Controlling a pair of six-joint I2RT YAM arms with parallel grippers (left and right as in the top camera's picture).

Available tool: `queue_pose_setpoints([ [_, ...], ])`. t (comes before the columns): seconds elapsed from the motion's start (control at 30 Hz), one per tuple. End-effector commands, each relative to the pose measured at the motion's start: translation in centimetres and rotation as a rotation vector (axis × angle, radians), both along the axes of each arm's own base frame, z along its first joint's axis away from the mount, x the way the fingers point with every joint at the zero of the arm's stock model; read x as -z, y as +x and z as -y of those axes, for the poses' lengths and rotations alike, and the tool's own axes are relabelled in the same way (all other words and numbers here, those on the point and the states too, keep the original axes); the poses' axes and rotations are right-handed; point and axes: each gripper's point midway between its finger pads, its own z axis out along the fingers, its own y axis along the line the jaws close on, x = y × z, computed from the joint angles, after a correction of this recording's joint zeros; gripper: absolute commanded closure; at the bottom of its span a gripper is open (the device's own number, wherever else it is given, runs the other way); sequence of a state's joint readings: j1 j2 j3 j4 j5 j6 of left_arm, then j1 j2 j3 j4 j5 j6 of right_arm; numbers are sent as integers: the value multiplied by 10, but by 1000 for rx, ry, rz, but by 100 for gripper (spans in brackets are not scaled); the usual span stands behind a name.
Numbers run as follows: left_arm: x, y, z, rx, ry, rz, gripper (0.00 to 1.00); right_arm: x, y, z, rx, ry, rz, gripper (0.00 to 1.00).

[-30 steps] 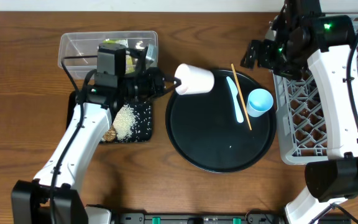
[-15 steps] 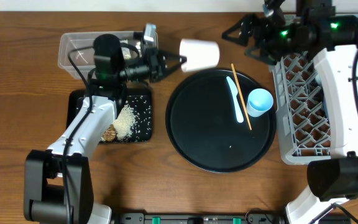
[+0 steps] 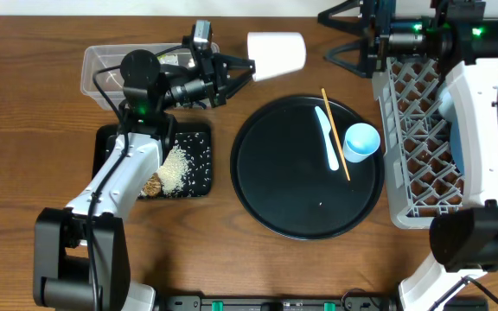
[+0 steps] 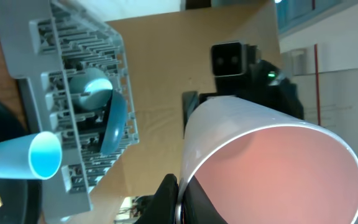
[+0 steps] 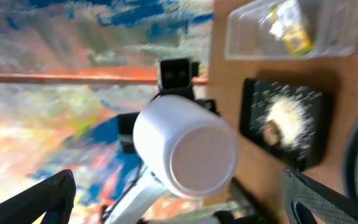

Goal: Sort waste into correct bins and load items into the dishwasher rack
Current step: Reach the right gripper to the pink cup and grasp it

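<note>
**A:** The left gripper (image 3: 242, 69): what does it hold, seen from overhead?

**B:** It is clamped on the rim of the small white cup (image 3: 277, 53). The cup reads white on the outside and lies on its side in the air, base pointing away from the fingers. The arm reaches out over the clear tub (image 3: 102, 65), the gripper aimed sideways toward the other arm.

**A:** And around that hand?

**B:** The black tray (image 3: 106, 147) with the rice (image 3: 175, 167) and the brown lump (image 3: 152, 184) lies back along its forearm. Ahead of the hand and off to one side, the round black tray (image 3: 275, 199) carries the light blue cup (image 3: 360, 142), white utensil (image 3: 327, 136) and chopstick (image 3: 335, 134).

**A:** The right gripper (image 3: 331, 36)?

**B:** Jaws spread wide, empty. It faces the cup's base across a gap, beside the dishwasher rack (image 3: 422, 130).

**A:** Left wrist view?

**B:** The cup's mouth fills the frame, pinkish inside, with one finger outside the rim and one inside. Beyond the hand, the rack holds the dark blue plate (image 4: 114, 121) and light blue bowl (image 4: 89, 87).

**A:** Right wrist view?

**B:** The cup's flat round base sits dead ahead between the parted fingers (image 5: 36, 202), touching neither.
</note>
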State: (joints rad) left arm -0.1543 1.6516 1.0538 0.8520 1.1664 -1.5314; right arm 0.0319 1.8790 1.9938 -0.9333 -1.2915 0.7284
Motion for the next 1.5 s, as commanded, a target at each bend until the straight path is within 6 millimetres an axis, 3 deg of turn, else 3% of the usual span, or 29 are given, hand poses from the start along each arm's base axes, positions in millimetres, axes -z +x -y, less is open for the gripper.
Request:
queue_pose_setpoints([
  [0.0,-18,4,-3,-32,-52,-5,94,-2,-4,-3,-49,83,-110,1],
  [0.1,-27,3,1,-42,-80,12,94,-2,-6,-8,-65,87,-118,1],
  [0.33,-28,-3,20,-22,-90,2,94,-8,-11,-31,-113,94,-112,1],
  [0.73,-24,-3,22,-20,-84,-24,94,-9,-15,-41,-132,94,-117,1],
  [1.0,-23,-6,23,-4,-80,-24,94,-4,-15,-47,-145,65,-17,1],
  [1.2,-22,-8,24,13,-75,-25,94,0,-15,-48,-139,48,-16,15],
  [1.47,-22,-9,24,18,-80,-45,94,2,-13,-49,-127,33,-14,21],
])
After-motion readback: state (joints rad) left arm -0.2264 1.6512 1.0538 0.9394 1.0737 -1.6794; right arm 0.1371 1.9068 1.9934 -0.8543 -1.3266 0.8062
